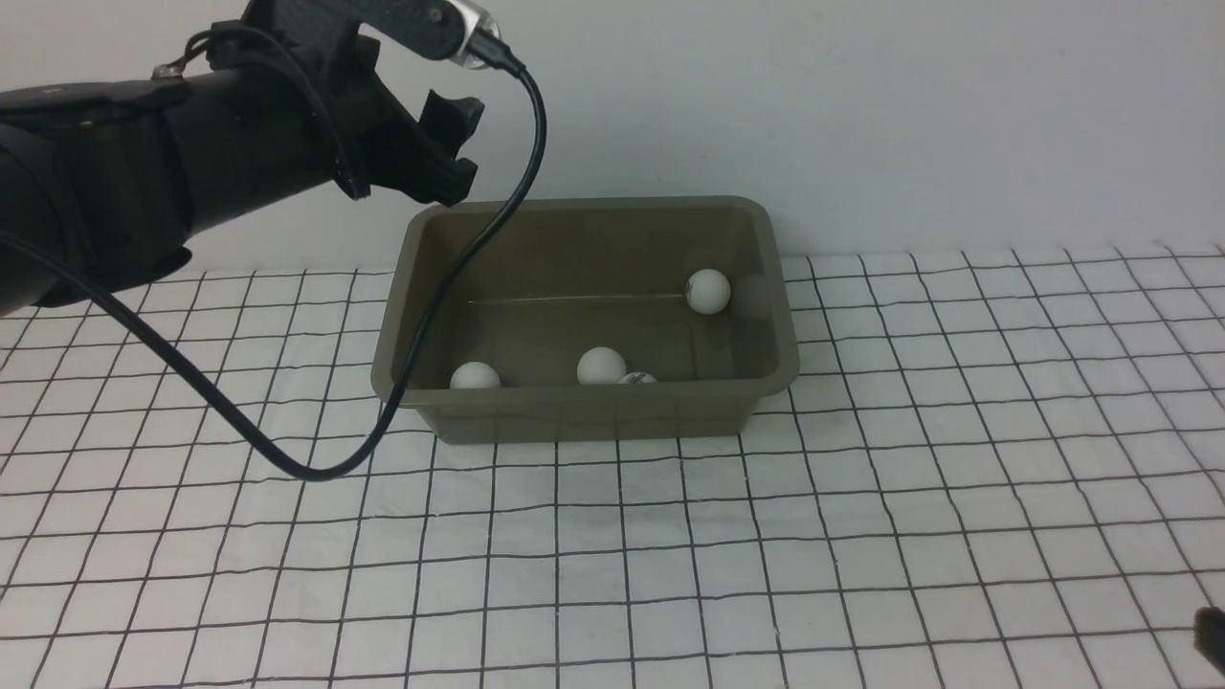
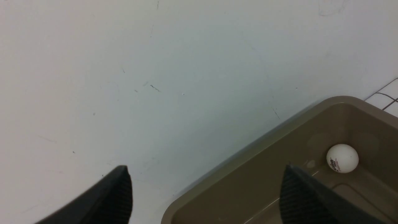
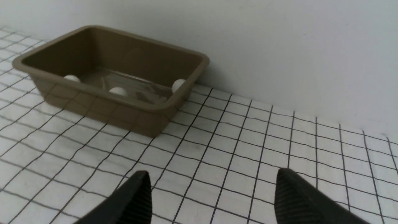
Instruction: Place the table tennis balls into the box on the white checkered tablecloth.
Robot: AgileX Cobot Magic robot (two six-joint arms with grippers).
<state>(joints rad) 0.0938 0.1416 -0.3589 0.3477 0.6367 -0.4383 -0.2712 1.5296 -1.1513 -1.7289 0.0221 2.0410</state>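
Observation:
The olive-brown box stands on the white checkered tablecloth by the back wall. Several white table tennis balls lie inside it: one at the back right, one in the middle, one at the front left, and one half hidden behind the near wall. My left gripper is open and empty, raised above the box's back left corner. In the left wrist view it shows the box and one marked ball. My right gripper is open and empty over the cloth, well right of the box.
A black cable hangs from the left wrist and droops down in front of the box's left end. A plain white wall stands right behind the box. A dark bit of the right arm shows at the lower right edge.

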